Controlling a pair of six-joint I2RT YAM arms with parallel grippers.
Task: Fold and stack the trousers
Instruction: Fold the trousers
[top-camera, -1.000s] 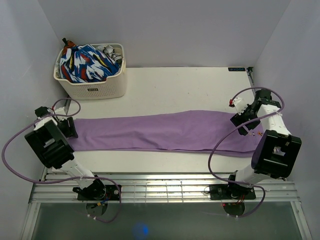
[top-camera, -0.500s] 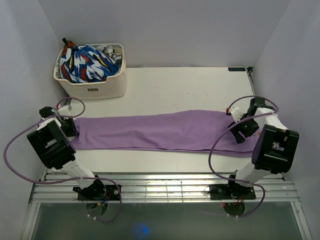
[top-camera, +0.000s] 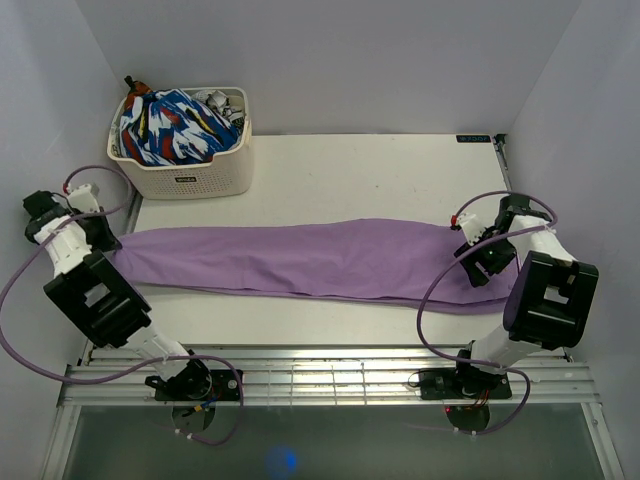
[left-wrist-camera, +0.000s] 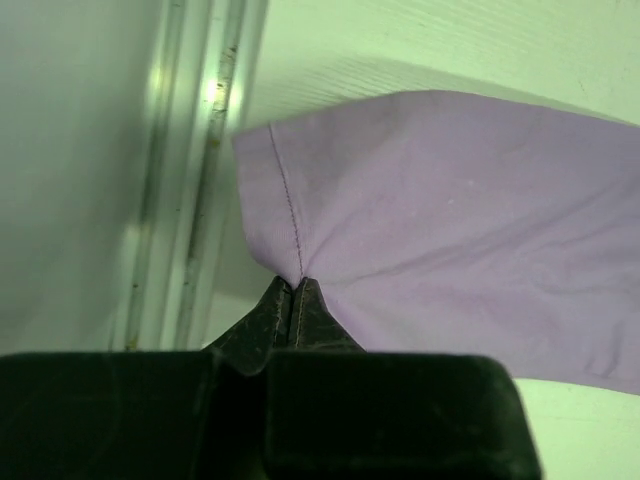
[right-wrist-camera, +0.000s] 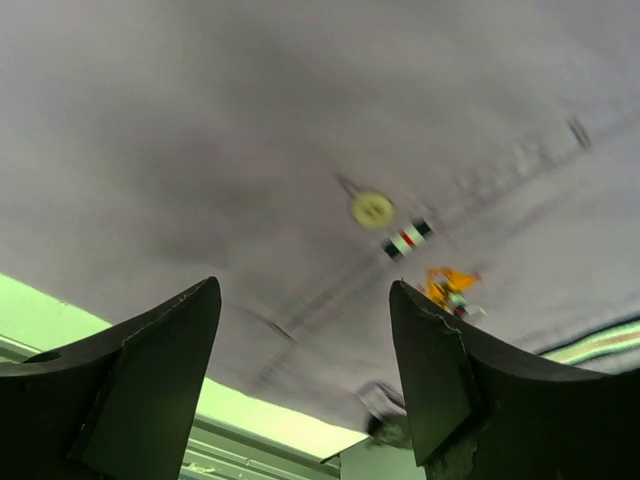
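The trousers (top-camera: 320, 258) lie stretched across the middle of the frame on the table (top-camera: 350, 170), long axis left to right; the hem end is at centre left, the waist end at centre right; my left gripper (left-wrist-camera: 293, 290) is pinched tight on the middle of the hem, right at the stitch line; my right gripper (right-wrist-camera: 305, 300) hangs spread over the waist end near the button (right-wrist-camera: 372, 209), gripping nothing; I judge the fold must carry the hem rightward along that axis. In the top view the right gripper hides the waist edge; the right wrist view is blurred, so whether it touches cloth I cannot tell.
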